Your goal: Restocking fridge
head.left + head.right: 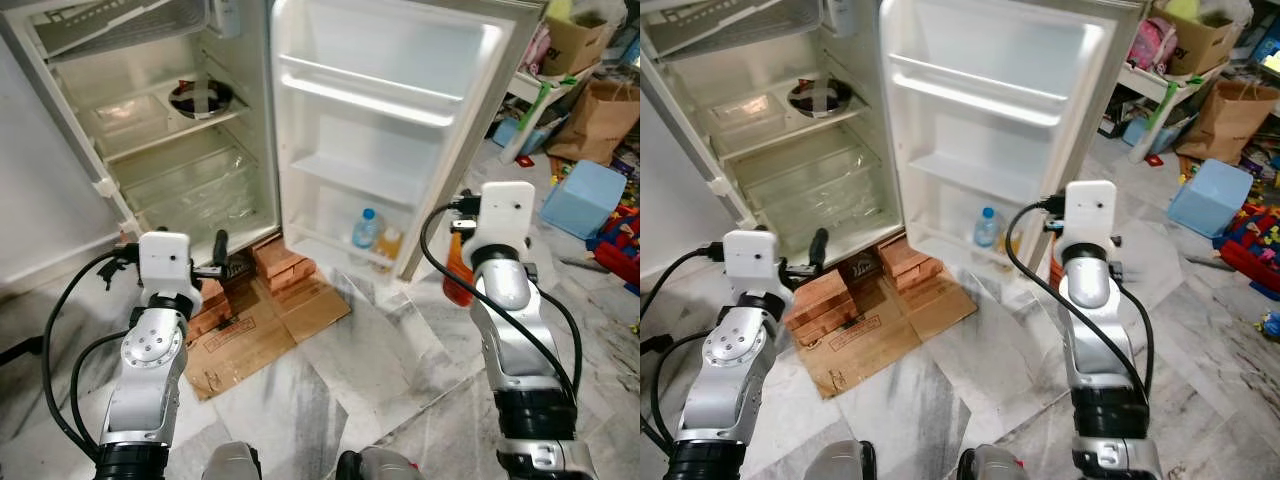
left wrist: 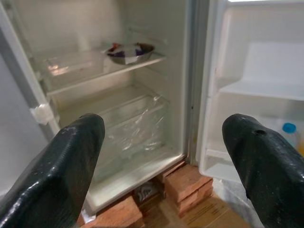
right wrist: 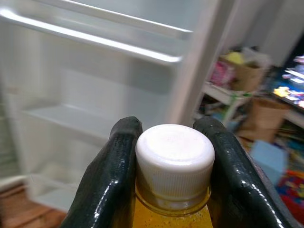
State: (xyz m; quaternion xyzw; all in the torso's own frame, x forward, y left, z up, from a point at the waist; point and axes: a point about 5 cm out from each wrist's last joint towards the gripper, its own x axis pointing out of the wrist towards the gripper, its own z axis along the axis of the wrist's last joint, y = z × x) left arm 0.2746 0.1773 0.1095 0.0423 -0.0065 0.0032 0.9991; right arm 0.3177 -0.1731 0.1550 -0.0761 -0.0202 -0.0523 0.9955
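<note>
The fridge point(image 1: 180, 170) stands open, its door point(image 1: 380, 130) swung out to the right. On the door's lowest shelf a clear water bottle with a blue cap point(image 1: 366, 229) stands beside a small orange bottle point(image 1: 389, 243). My right gripper point(image 3: 168, 126) is shut on a bottle of yellow drink with a white cap point(image 3: 174, 152), held in front of the door's edge; the same bottle point(image 1: 456, 278) peeks out behind my right wrist. My left gripper point(image 2: 164, 126) is open and holds nothing, low before the fridge's bottom compartment. A metal bowl point(image 1: 200, 97) sits on an inner shelf.
The fridge rests on stacked bricks point(image 1: 283, 262), with flattened cardboard point(image 1: 260, 335) on the marble floor before it. To the right lie a blue box point(image 1: 583, 198), a brown paper bag point(image 1: 600, 120) and scattered toys point(image 1: 620, 240).
</note>
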